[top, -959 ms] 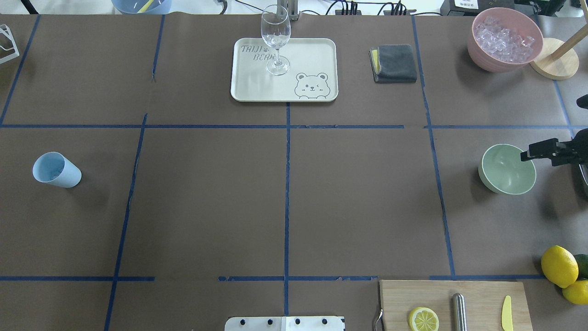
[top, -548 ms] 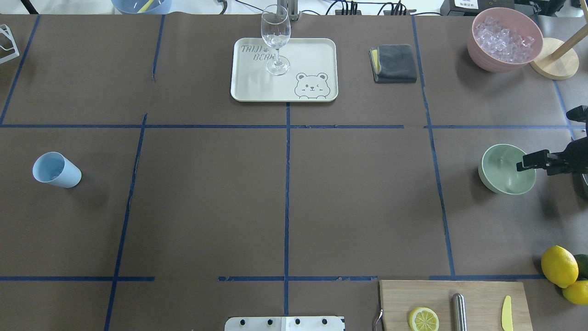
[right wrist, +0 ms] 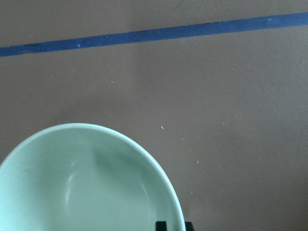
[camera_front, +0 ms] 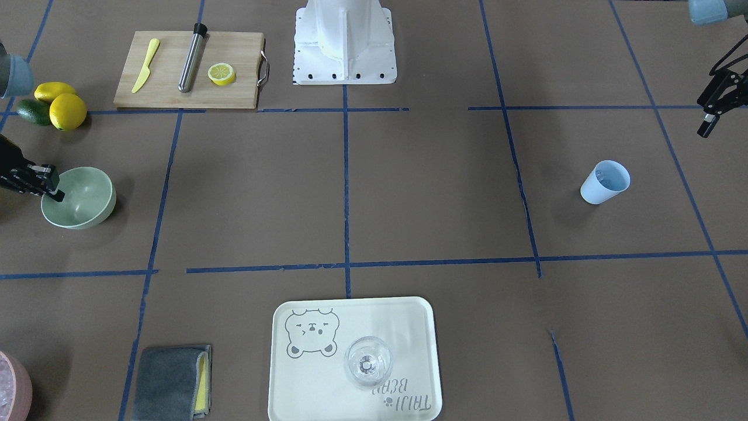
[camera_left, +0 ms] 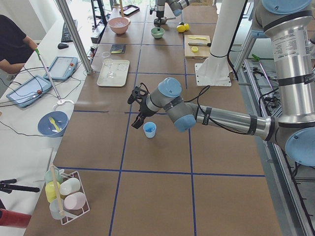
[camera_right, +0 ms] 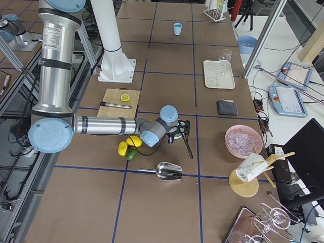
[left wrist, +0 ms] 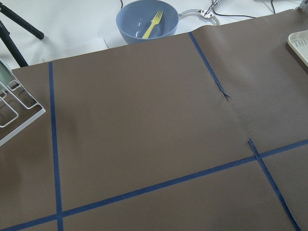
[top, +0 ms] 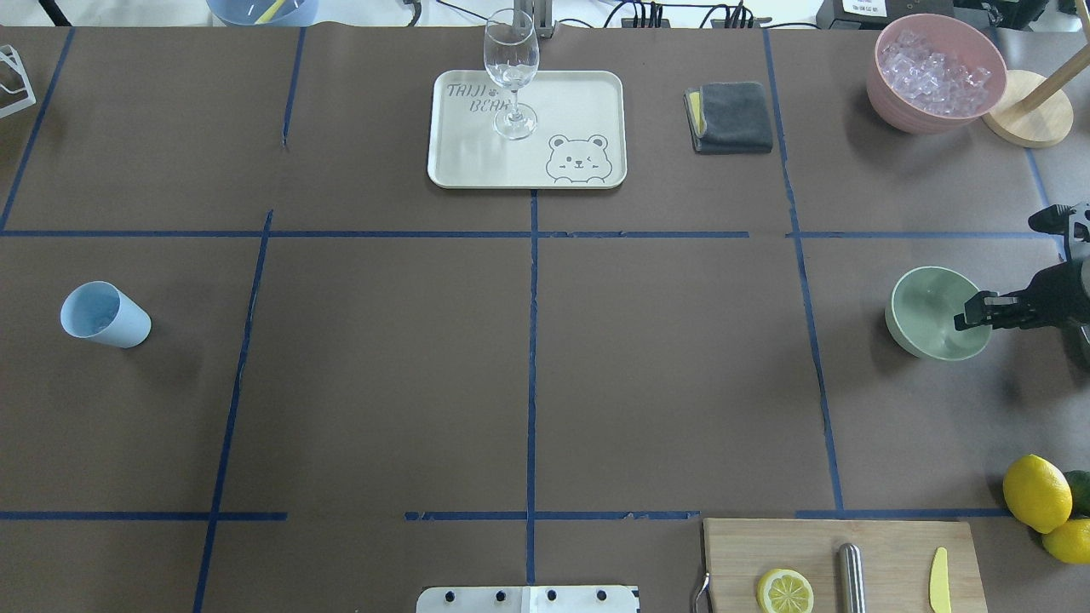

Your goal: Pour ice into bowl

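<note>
Overhead exterior looks down on a table wrapped in brown paper and ruled into squares by blue tape lines. Near its right edge the round, pale mint-green bowl of matte plastic sits upright on the paper. The right gripper reaches in low from the side and is closed onto the bowl's rim. The right wrist camera shows one black fingertip inside the wall and the other just outside.

Far across on the left stands a light blue plastic cup (what it holds is too small to read). The left gripper hangs near that cup, fingers spread wide, holding nothing.

Along the far side are:
- a cream rectangular tray with a bear drawing, and a clear stemmed wine glass standing on it
- a folded grey cloth
- a pink bowl heaped with whitish ice

Beside the robot's white base plate lies a wooden cutting board. It carries a lemon half, a steel rod and a yellow plastic knife. Whole lemons lie just beside it.

Around the table, aluminium frame posts rise. A white side bench bears tablets and a blue bowl with a yellow fork in it, and a wire rack of pastel cups stands on the brown paper. A person in a dark top sits there.
</note>
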